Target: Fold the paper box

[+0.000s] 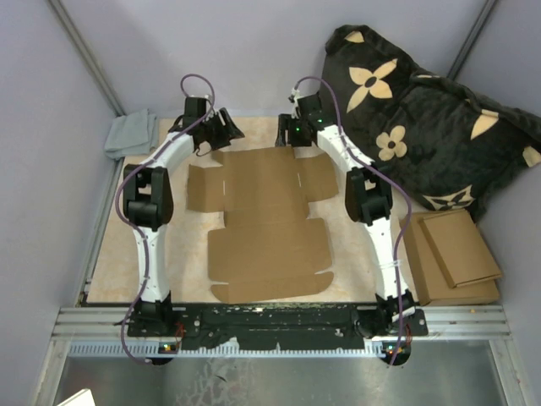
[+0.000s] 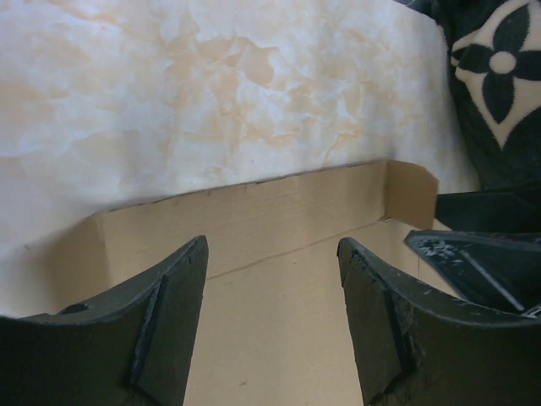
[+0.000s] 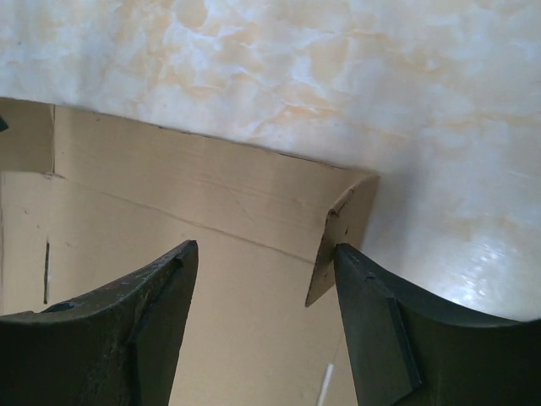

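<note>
Marbled tabletop (image 1: 110, 262) bears one flat paper box (image 1: 266, 237) and one grey cloth (image 1: 127, 134).

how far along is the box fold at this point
Barely begun. Done: only the far strip of the box looks tipped up, its end tab bent. In hand: the left tool and right tool hover open over that far edge, gripping nothing. Left: the side flaps and near panels lie flat, so nearly all folds remain.
</note>
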{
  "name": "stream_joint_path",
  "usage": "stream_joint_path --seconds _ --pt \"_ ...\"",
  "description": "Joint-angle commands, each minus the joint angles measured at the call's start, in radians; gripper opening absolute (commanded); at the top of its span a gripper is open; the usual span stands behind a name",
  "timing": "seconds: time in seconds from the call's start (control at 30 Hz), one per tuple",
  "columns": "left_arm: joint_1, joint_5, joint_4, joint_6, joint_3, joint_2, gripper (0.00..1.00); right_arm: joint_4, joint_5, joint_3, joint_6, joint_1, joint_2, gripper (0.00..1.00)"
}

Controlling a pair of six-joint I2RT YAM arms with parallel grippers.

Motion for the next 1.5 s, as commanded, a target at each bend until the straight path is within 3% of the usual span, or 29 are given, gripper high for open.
stream_joint_path --seconds 0.0,0.37,0.83,1.1,1.47 --pt "-0.008 0.027 0.018 -0.017 0.045 0.055 0.69 0.055 -0.065 0.046 0.003 0.019 0.04 0.66" --pt "-0.01 0.013 -0.017 -0.011 0.039 0.11 0.69 0.014 -0.084 0.056 0.02 0.03 0.152 0.65" --pt "0.066 -0.147 -0.093 0.034 -0.07 -0.115 0.7 0.026 -0.045 -0.008 0.026 0.028 0.109 0.65" --pt "0.119 -0.194 -0.126 0.04 -0.108 -0.109 0.7 0.02 -0.045 -0.005 0.022 0.027 0.107 0.65" --pt "0.103 -0.03 -0.058 -0.017 -0.077 -0.044 0.68 0.015 -0.056 -0.003 0.02 0.027 0.103 0.65"
